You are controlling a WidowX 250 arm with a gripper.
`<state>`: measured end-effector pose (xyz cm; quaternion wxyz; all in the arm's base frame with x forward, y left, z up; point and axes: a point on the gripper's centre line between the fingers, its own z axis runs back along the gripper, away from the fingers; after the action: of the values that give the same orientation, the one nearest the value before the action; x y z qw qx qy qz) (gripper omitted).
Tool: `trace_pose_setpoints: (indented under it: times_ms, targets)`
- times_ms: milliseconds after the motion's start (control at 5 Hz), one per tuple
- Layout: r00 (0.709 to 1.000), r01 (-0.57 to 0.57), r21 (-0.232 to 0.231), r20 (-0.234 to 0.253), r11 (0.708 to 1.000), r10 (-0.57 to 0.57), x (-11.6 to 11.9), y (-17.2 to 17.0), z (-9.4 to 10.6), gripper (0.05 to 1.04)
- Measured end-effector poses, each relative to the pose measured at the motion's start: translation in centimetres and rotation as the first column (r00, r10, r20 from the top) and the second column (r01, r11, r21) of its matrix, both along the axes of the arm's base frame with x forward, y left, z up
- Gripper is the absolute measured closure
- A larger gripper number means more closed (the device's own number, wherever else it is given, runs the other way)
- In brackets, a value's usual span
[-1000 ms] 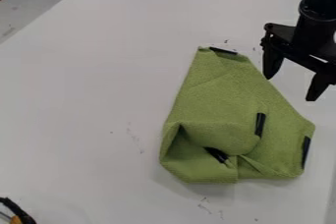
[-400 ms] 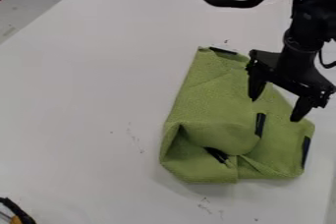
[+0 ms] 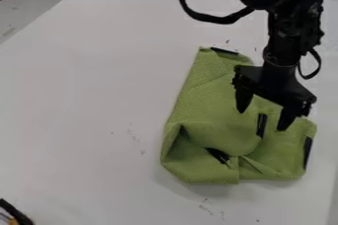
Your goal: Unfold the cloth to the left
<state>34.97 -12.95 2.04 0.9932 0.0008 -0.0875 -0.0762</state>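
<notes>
Leftward and nearer the camera, the tool (image 3: 263,120) has moved further over the green cloth (image 3: 198,91), which has not shifted on the surface (image 3: 79,95). It lies folded and rumpled near the surface's right edge. The tool's fingers are apart, pointing down on either side of a dark strip (image 3: 262,124); whether they touch fabric I cannot tell.

A shallow pinch could slide off, since the fold looks flat there. Too deep a one could catch the layer beneath and drag the whole cloth leftward instead of opening it. The curled flap beside the lower dark strip (image 3: 218,156) may also tuck under itself if the pull starts low, leaving another crease.
</notes>
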Motion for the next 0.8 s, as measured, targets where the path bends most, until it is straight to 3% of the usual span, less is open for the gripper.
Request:
trace_pose_setpoints:
  times_ms: [200, 400, 800]
  targets:
    - [1.000, -0.011, -0.004, -0.011, 1.000, 0.011, -0.26, 0.18, -0.25, 0.104]
    - [1.000, -0.013, -0.009, -0.027, 1.000, 0.013, -0.69, 0.45, -0.68, 0.210]
    - [0.998, 0.010, 0.015, -0.062, 1.000, -0.009, -0.69, 0.73, -0.10, 0.783]
